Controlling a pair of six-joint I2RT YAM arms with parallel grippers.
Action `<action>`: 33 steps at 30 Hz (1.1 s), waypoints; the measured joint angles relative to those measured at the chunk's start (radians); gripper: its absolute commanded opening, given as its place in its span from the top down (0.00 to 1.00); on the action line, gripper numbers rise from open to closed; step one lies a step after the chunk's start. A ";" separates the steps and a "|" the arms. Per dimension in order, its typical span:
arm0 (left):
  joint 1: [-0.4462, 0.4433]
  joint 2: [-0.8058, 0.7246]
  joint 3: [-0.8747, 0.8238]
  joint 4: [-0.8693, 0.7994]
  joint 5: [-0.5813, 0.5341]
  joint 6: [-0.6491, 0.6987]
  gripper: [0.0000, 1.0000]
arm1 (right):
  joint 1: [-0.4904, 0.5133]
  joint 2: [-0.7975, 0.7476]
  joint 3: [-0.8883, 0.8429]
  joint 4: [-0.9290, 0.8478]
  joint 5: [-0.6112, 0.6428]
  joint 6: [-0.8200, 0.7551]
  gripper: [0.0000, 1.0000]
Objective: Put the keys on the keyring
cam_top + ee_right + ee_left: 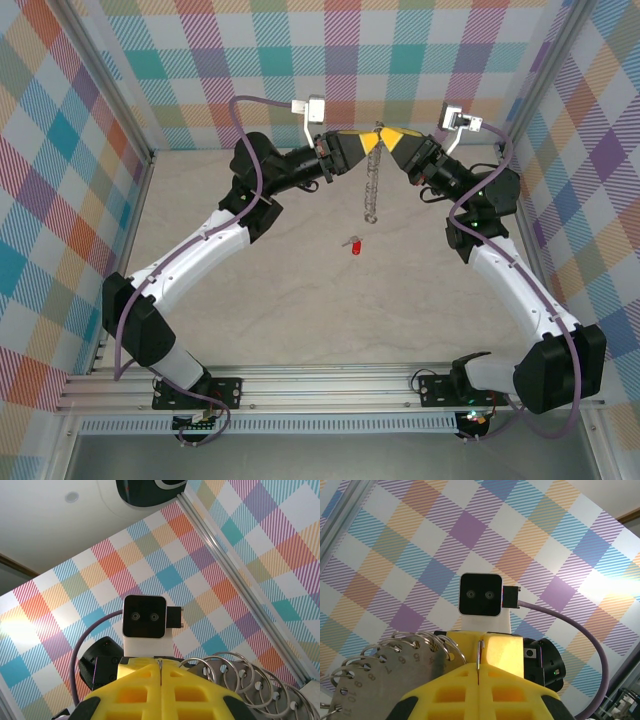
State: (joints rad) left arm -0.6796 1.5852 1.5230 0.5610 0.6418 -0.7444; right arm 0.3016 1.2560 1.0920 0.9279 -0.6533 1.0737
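Left gripper (364, 143) and right gripper (396, 141) meeting tip to tip over the far part of the surface (250, 300), each clamped shut on the top of the keyring (372, 188), which hangs between them, red-tagged key (352, 244) lying on the surface just below, apart from it

- The table (300, 320) is a pale beige, marbled surface across the middle of the top view.
- A small key (351, 244) with a red tag lies flat on it, near the frame's centre.
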 measured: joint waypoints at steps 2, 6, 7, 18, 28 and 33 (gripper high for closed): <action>0.000 0.000 0.000 0.000 0.000 0.000 1.00 | 0.000 0.000 0.000 0.000 0.000 0.003 1.00; 0.000 0.000 0.000 0.000 0.000 0.000 0.94 | 0.000 0.000 0.000 0.000 0.000 0.005 1.00; 0.000 0.000 0.000 0.000 0.000 0.001 0.93 | 0.000 0.000 0.000 0.000 -0.001 0.005 1.00; -0.006 0.000 0.006 -0.005 -0.008 0.004 0.88 | 0.000 0.000 0.000 0.008 -0.001 0.012 1.00; -0.013 0.003 0.008 0.000 -0.017 0.008 0.98 | 0.000 0.000 0.000 0.013 -0.001 0.012 1.00; -0.013 0.003 0.008 0.000 -0.019 0.008 1.00 | 0.000 0.000 0.000 0.013 0.000 0.012 1.00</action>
State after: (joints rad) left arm -0.6926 1.5887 1.5307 0.5613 0.6228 -0.7364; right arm 0.3016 1.2556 1.0920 0.9405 -0.6537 1.0855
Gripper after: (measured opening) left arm 0.050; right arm 0.050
